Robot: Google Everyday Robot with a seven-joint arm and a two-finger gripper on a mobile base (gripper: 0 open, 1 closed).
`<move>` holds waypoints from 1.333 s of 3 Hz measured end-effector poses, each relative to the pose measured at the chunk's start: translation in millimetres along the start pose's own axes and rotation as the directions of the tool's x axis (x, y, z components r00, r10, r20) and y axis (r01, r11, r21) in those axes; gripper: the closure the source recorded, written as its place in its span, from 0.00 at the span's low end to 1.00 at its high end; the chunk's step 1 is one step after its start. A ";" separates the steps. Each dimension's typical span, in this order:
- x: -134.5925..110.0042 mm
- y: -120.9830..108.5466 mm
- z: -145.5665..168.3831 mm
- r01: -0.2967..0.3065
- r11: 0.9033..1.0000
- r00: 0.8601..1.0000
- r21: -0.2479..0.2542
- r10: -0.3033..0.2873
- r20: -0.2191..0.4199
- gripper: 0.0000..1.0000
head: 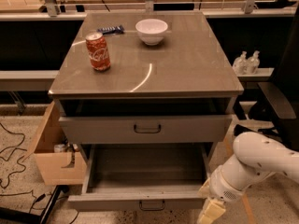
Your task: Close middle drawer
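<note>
Closure not yet done: the middle drawer (142, 181) stands pulled far out, the gripper (211, 212) low beside its front corner, grip state impossible to tell.

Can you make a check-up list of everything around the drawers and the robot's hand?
Surface: grey cabinet top, shiny.
Job's things: middle drawer, pulled far out.
Clutter: red soda can, white bowl and dark wrapper on the top.
Grippers: gripper, low by the drawer's right front corner.
Cables: black cables on the floor, left.
Surroundings: cardboard box on the left; two bottles on the right.
</note>
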State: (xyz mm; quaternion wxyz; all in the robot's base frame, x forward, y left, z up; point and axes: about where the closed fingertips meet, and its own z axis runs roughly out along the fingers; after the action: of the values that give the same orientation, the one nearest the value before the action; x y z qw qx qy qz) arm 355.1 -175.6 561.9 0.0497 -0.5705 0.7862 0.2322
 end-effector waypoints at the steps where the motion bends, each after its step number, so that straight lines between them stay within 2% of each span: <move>1: 6.6 3.6 42.6 0.025 0.999 1.000 -0.022 -0.024 0.012 0.62; 2: 6.5 3.2 43.4 0.023 1.000 1.000 -0.021 -0.023 0.013 0.84; 3: 6.7 3.9 44.5 0.023 0.999 1.000 -0.023 -0.023 0.013 1.00; 4: 6.8 3.7 44.8 0.023 0.999 1.000 -0.023 -0.023 0.013 1.00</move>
State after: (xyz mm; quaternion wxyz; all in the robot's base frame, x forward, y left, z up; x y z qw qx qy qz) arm 341.0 -161.8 521.0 0.0508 -0.5787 0.7765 0.2442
